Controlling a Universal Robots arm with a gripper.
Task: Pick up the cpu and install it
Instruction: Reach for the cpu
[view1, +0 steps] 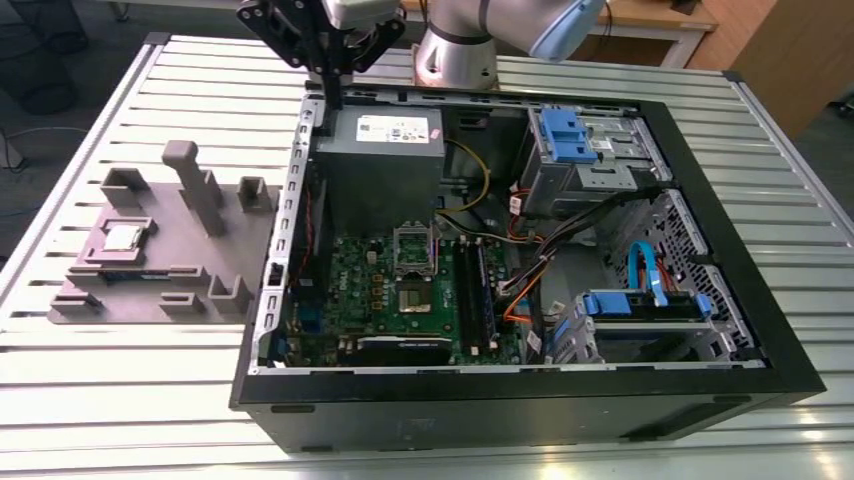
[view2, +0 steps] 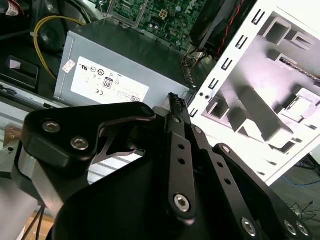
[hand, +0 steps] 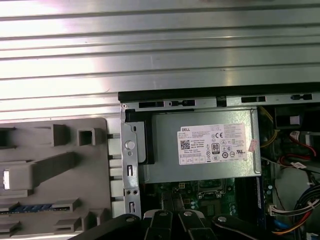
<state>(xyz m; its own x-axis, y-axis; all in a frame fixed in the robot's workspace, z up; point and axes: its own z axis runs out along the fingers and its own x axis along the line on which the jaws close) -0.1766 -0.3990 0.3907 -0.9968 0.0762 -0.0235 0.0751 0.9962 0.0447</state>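
Note:
The cpu (view1: 124, 237), a small silver square, lies flat in a recess of the mauve-grey tray (view1: 160, 290) on the exterior view's left, beside the open computer case (view1: 534, 400). My gripper (view1: 328, 96) hangs above the case's back corner, over the grey power supply (view1: 380, 135), far from the cpu. Its fingers (view2: 178, 150) are pressed together with nothing between them. The metal-framed socket (view1: 414, 252) sits on the green motherboard (view1: 360, 290) inside the case. In the first wrist view the gripper (hand: 172, 216) is over the motherboard edge, and the cpu (hand: 6, 179) is a bright sliver on the tray.
The tray carries several upright blocks (view1: 200, 185) around the cpu. Inside the case are blue drive brackets (view1: 567, 135), orange and blue cables (view1: 641, 265) and a yellow cable (view2: 47, 30). The case stands on a ribbed metal table (view1: 134, 400).

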